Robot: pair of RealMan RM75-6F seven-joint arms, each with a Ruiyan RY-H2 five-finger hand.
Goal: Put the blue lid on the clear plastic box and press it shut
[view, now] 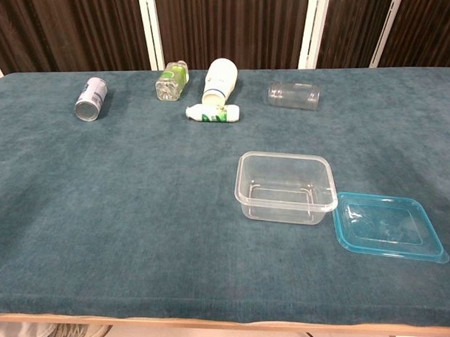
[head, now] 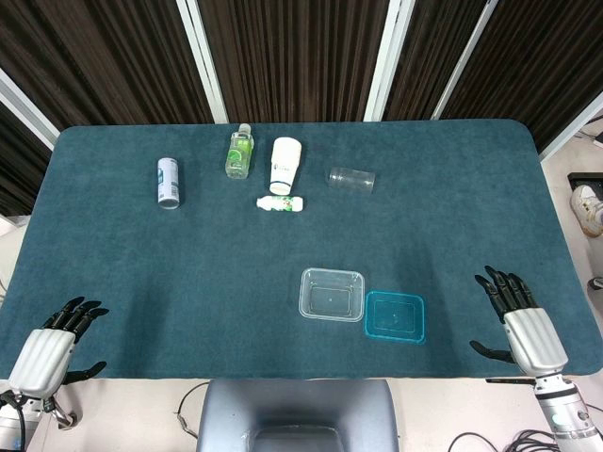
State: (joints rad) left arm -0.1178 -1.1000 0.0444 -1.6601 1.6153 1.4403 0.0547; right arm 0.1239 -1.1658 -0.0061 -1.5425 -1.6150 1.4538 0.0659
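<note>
At the near edge of the dark teal cloth-covered table (head: 141,273), the left hand (head: 55,341) rests at about eight o'clock, fingers spread apart and holding nothing. The right hand (head: 524,325) sits at about four o'clock, fingers likewise splayed and empty. Neither hand shows in the chest view.

Just past them, near five o'clock from the table's middle, the flat blue translucent plastic lid (view: 387,226) lies on the cloth, touching the right side of the clear rectangular plastic box (view: 286,187), which stands open and upright.

Toward twelve o'clock, well apart from the box, a small white bottle with a green label (view: 213,113) lies on its side. Beyond it lie a white paper cup (view: 220,82), a clear green-labelled bottle (view: 169,82), a clear plastic jar (view: 293,95) at one o'clock, and a silver can (view: 90,99) at eleven o'clock.
</note>
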